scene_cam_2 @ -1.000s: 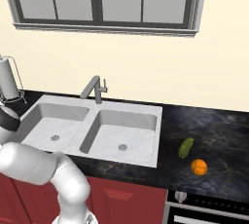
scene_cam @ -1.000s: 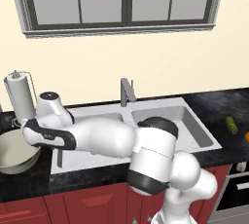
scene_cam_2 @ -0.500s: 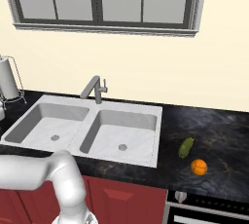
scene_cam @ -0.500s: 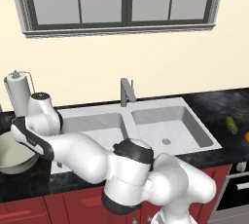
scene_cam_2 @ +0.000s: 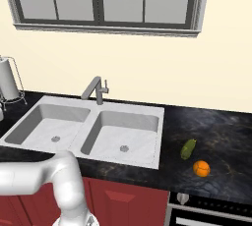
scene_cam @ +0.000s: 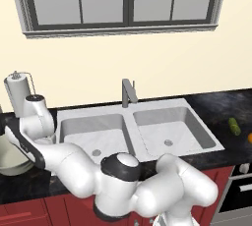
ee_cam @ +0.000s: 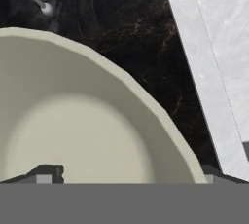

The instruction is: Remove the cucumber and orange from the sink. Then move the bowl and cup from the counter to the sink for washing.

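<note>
The pale greenish-beige bowl (ee_cam: 87, 135) lies close under my open gripper (ee_cam: 128, 175); one fingertip (ee_cam: 47, 173) is over its inside, the other beyond its rim. In the left base view the bowl (scene_cam: 9, 160) sits on the black counter (scene_cam: 216, 103) left of the sink (scene_cam: 147, 131), with my arm stretched over it. The cucumber (scene_cam_2: 188, 148) and orange (scene_cam_2: 201, 168) rest on the counter (scene_cam_2: 221, 131) right of the sink (scene_cam_2: 98, 127). Both basins hold nothing. The cup is out of view.
A paper towel holder (scene_cam: 17, 90) stands at the back left behind the bowl, and its wire foot (ee_cam: 44, 8) shows in the hand view. The faucet (scene_cam: 128, 92) rises behind the sink's divider. The sink's rim (ee_cam: 209, 72) runs beside the bowl.
My arm has swung further left and down, bringing the hand over the bowl. The cucumber, orange and base views have stayed put.
</note>
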